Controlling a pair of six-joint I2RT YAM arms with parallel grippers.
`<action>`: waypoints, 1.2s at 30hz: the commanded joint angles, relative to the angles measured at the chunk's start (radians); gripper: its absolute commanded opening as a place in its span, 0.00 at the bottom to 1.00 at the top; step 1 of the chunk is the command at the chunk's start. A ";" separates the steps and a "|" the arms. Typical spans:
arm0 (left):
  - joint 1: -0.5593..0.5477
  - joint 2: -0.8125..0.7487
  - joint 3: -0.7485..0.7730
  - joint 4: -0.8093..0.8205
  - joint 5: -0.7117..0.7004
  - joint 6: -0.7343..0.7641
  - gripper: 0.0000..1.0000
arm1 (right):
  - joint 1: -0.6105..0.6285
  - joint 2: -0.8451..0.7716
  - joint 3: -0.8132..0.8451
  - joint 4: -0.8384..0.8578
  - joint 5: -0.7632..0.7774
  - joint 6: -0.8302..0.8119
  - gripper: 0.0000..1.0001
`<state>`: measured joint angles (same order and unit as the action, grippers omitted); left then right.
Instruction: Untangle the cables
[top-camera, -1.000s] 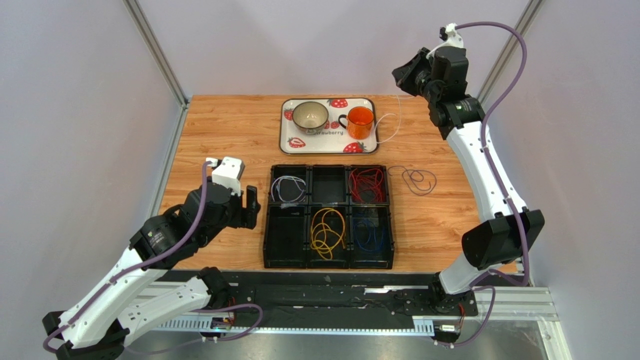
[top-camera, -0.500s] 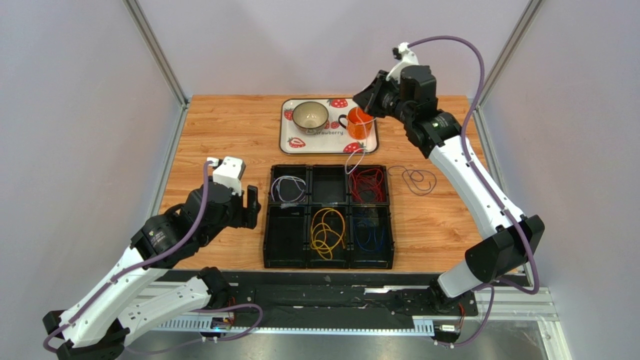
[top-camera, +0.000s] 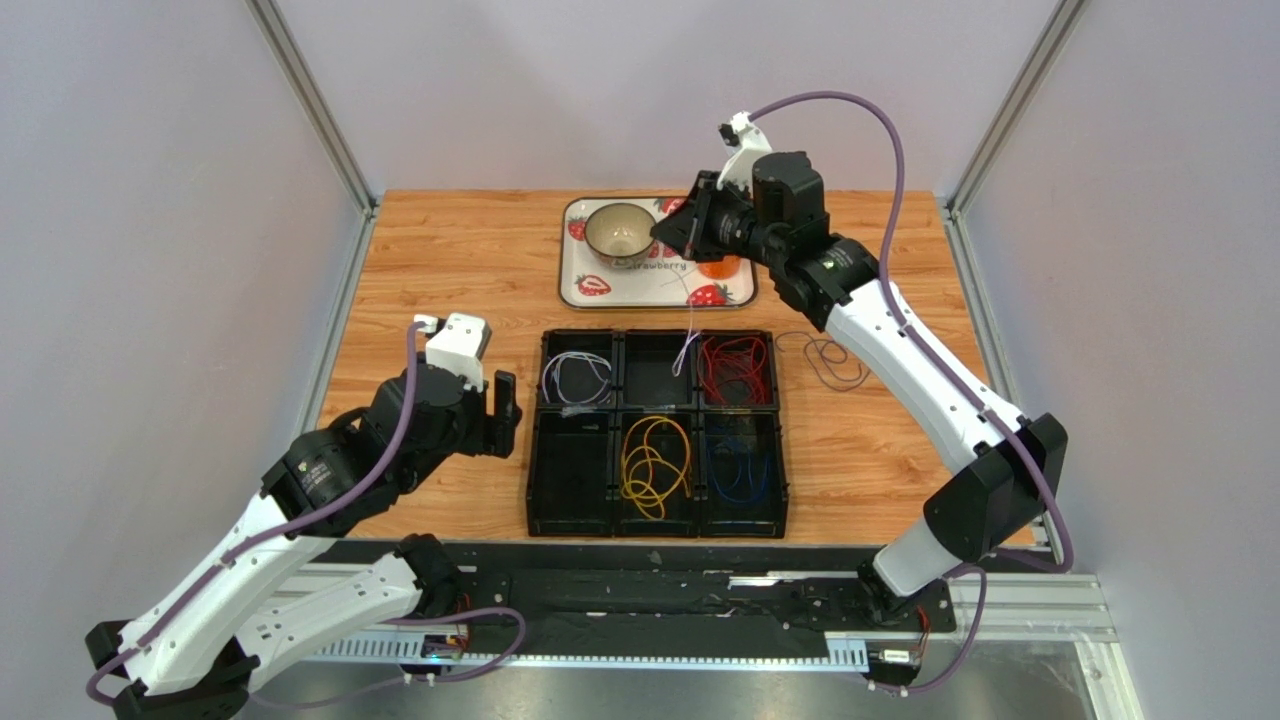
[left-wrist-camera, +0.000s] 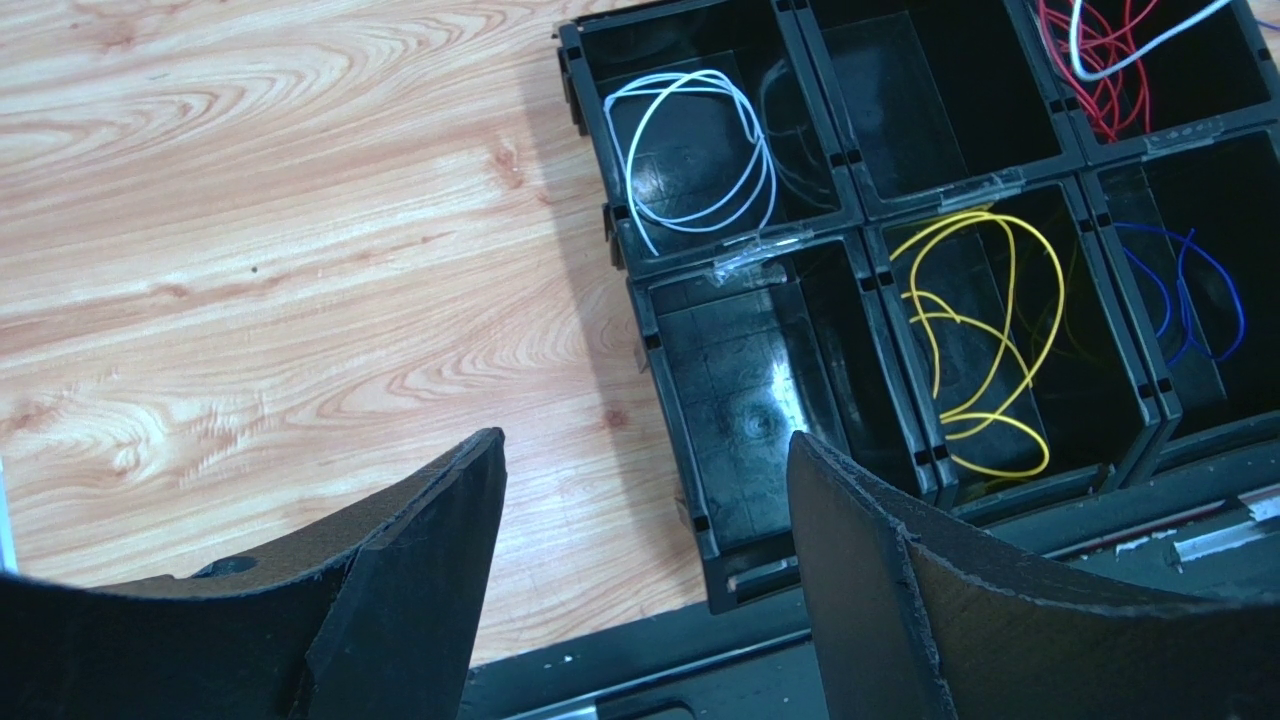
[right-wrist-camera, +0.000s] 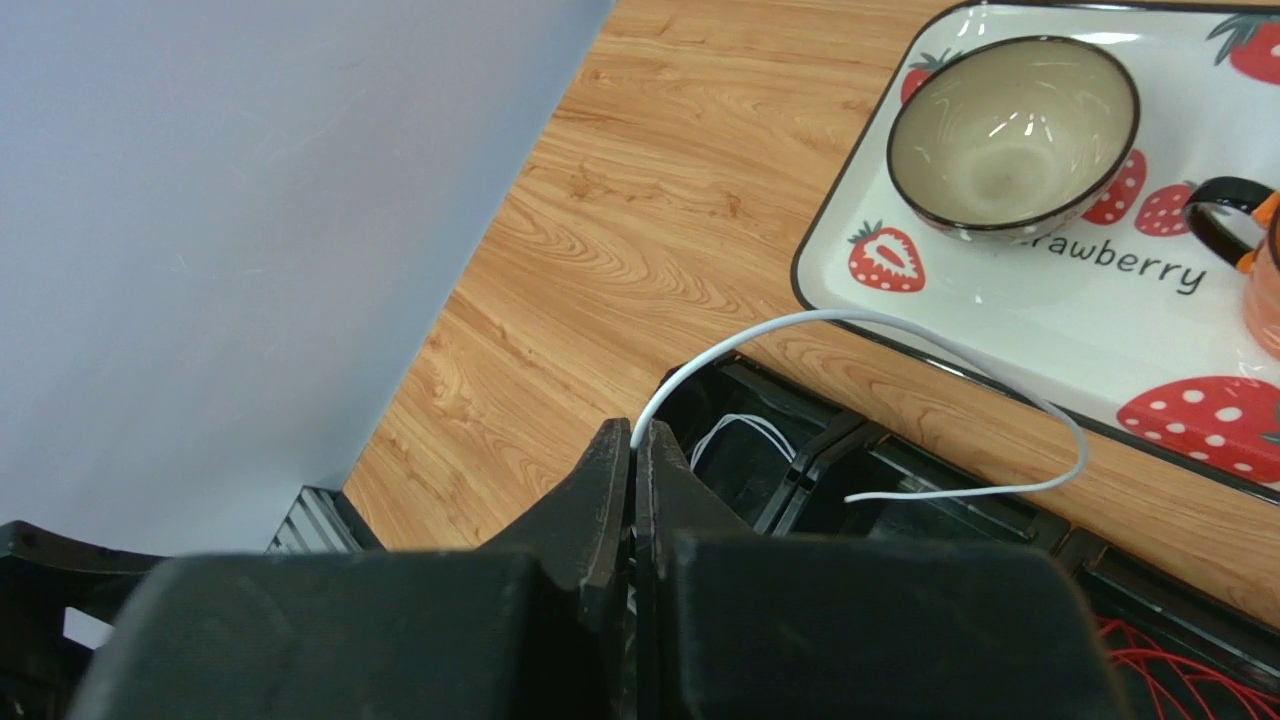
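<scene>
Carrying a white cable (right-wrist-camera: 902, 323), the right end effector (right-wrist-camera: 633, 438) is clenched on one end of it. The pinch is at the very fingertips, and the rest of the strand arcs out ahead and loops back. In the top view the right end effector (top-camera: 672, 233) sits high, with the cable (top-camera: 687, 333) dangling below it into the black organizer (top-camera: 535, 435).

- **Re-tangling:** the tail shows over the empty bin just left of the red cable (left-wrist-camera: 1104, 60), below and slightly right of the end effector. A sideways drag could pull it through the red loops and re-tangle them, or lift the red cable out.
- **Slipping:** the wire is thin and held only at the tips, so it may slip and fall across a divider or into the wrong bin. A white loop (left-wrist-camera: 691, 150) lies in the back left bin and is the likely target. Letting go off-centre would drape the strand over a wall.
- **Snagging:** the bowl (right-wrist-camera: 1010, 135) and mug (right-wrist-camera: 1265, 285) on the strawberry tray (right-wrist-camera: 1052, 338) are just ahead of the end effector. A swinging strand could hook the mug handle.

The left end effector (left-wrist-camera: 643, 450) is released and holds nothing, with the organizer just ahead of it. The yellow cable (left-wrist-camera: 977, 330) and blue cable (left-wrist-camera: 1187, 285) lie in their own bins. Grey loops (top-camera: 834, 360) lie on the worktop (top-camera: 451, 270) beside the organizer, below the right end effector, not yet sorted.
</scene>
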<state>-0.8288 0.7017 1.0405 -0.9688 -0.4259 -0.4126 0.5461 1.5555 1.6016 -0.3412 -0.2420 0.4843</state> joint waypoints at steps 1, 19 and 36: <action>0.005 0.002 0.000 0.013 0.007 0.008 0.77 | 0.011 0.031 -0.026 0.079 -0.077 -0.015 0.00; 0.005 -0.001 -0.002 0.013 0.012 0.009 0.77 | 0.124 0.109 0.043 0.146 -0.210 -0.035 0.00; 0.005 -0.019 -0.002 0.016 0.015 0.009 0.77 | 0.195 0.271 0.167 0.218 -0.206 -0.024 0.00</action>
<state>-0.8288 0.6888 1.0405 -0.9684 -0.4198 -0.4126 0.7319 1.7706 1.7226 -0.1913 -0.4385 0.4660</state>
